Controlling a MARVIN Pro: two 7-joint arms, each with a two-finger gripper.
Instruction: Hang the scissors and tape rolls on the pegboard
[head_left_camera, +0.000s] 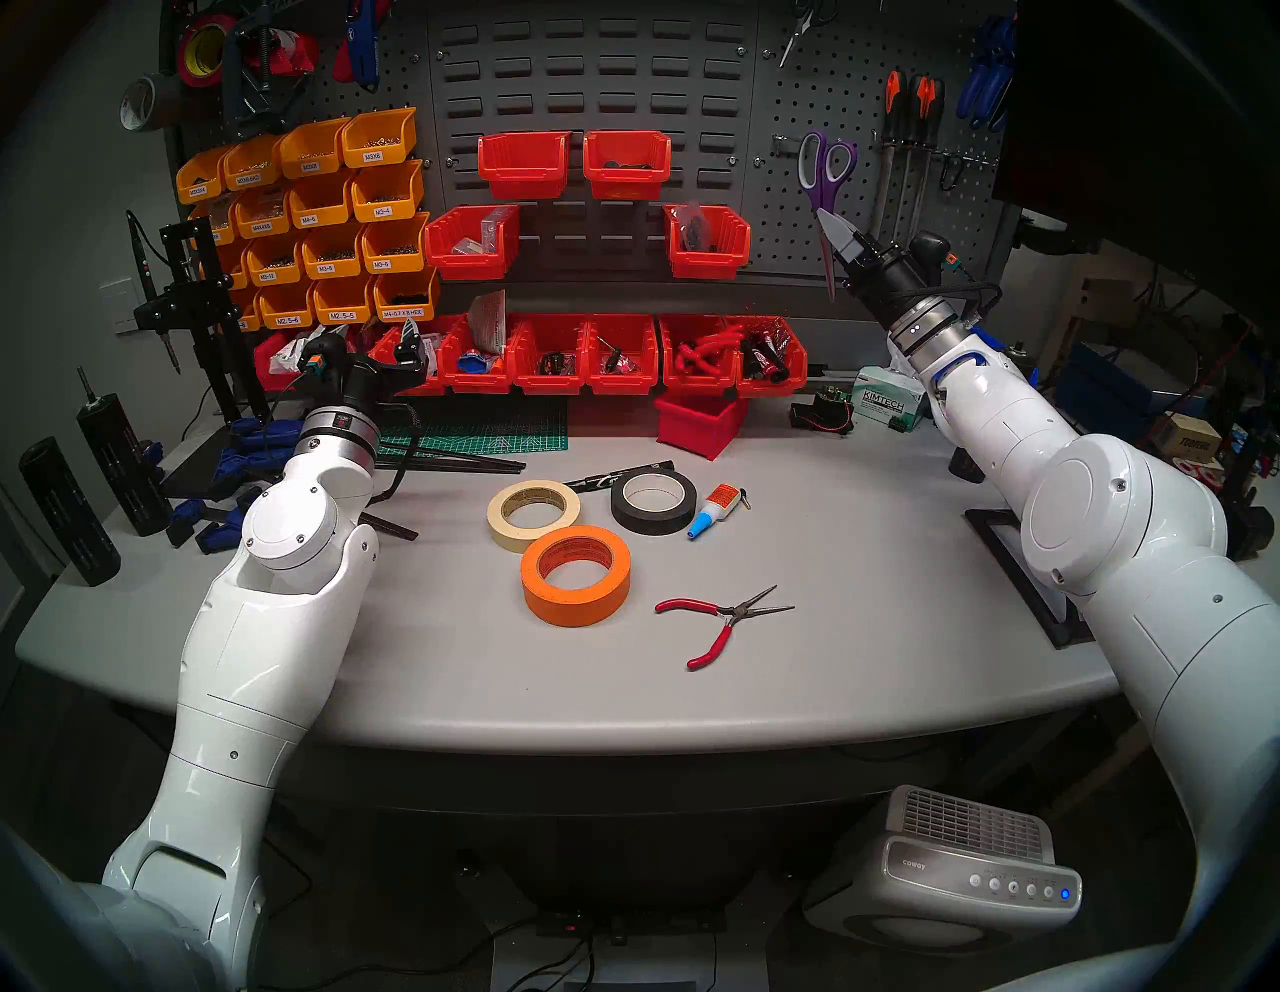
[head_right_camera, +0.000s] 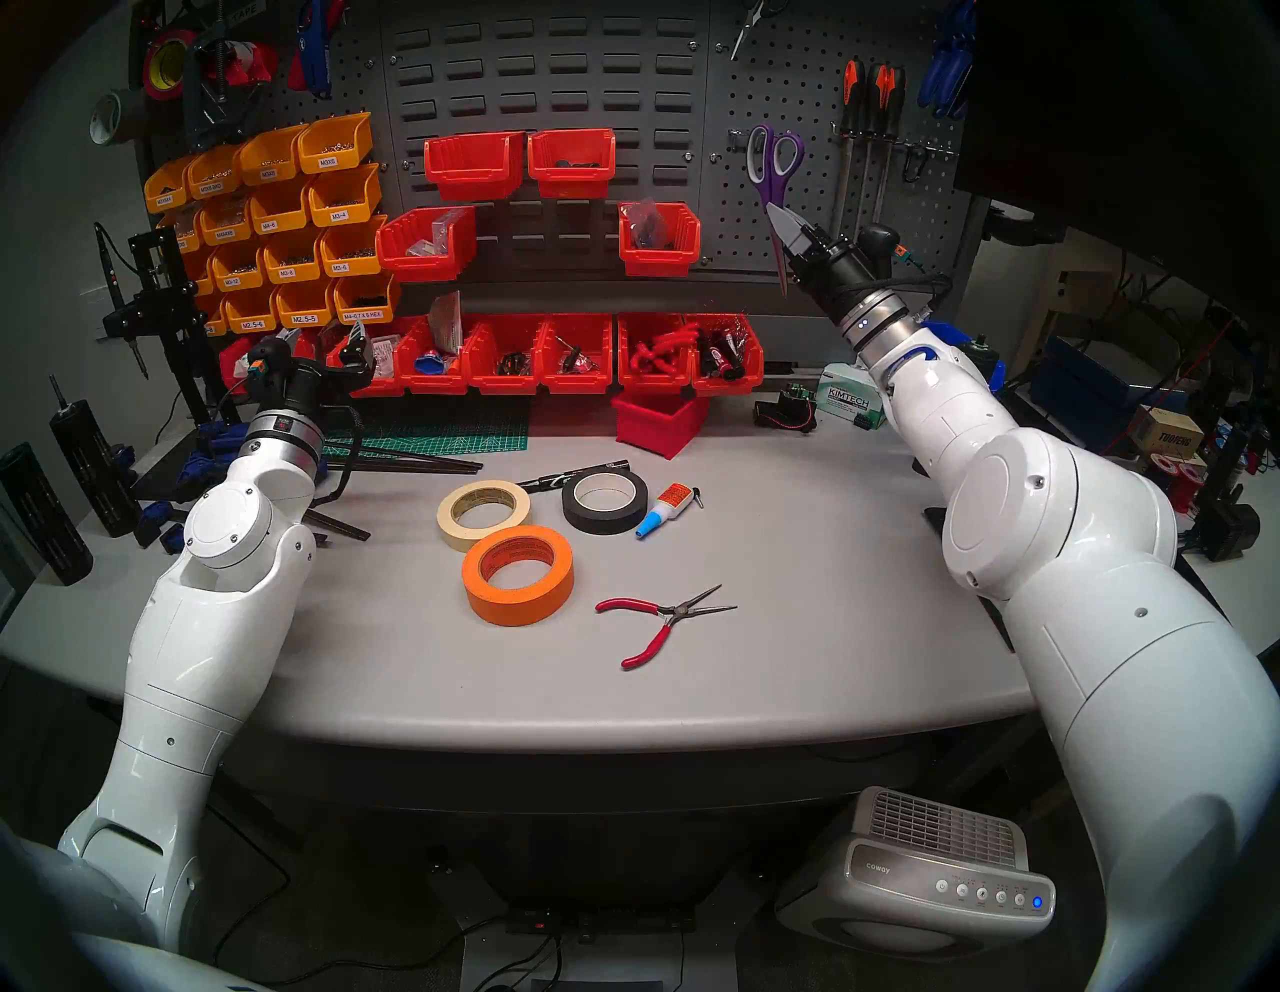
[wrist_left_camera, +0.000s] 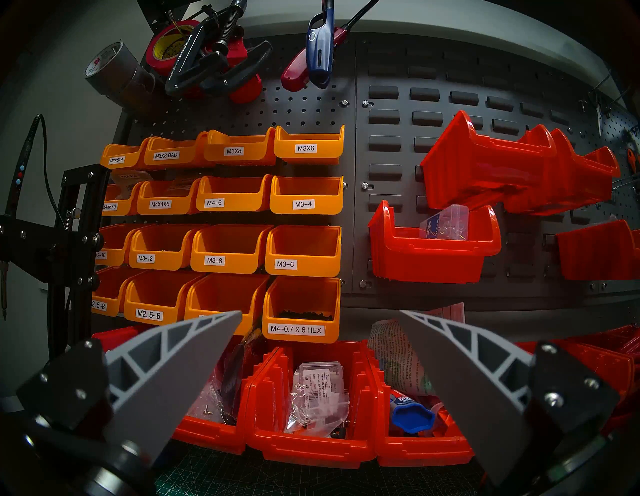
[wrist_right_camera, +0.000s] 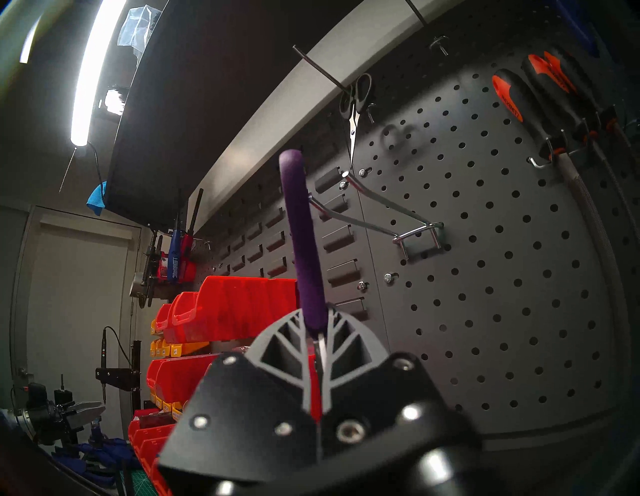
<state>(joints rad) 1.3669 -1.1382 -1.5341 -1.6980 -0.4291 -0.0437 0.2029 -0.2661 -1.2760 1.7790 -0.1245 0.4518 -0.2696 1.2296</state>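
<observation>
Pegboard (head_left_camera: 866, 104) behind, KIMTECH box (head_left_camera: 890, 407), possibly 3M-marked roll (wrist_left_camera: 110, 65)

Head stereo pair: high, looking down and forward over the bench (head_left_camera: 831, 658) to the pegboard (head_left_camera: 866, 104) at 12 o'clock; near-identical pictures, the right eye's content shifted slightly toward 9 o'clock.

Left wrist: close to the orange bins (wrist_left_camera: 301, 197), facing them slightly upward, own jaws at 7 and 5 o'clock.

Right wrist: very near the pegboard, tilted upward along it.

Shared: orange bins and red bins (wrist_right_camera: 242, 304) appear in all views.
</observation>
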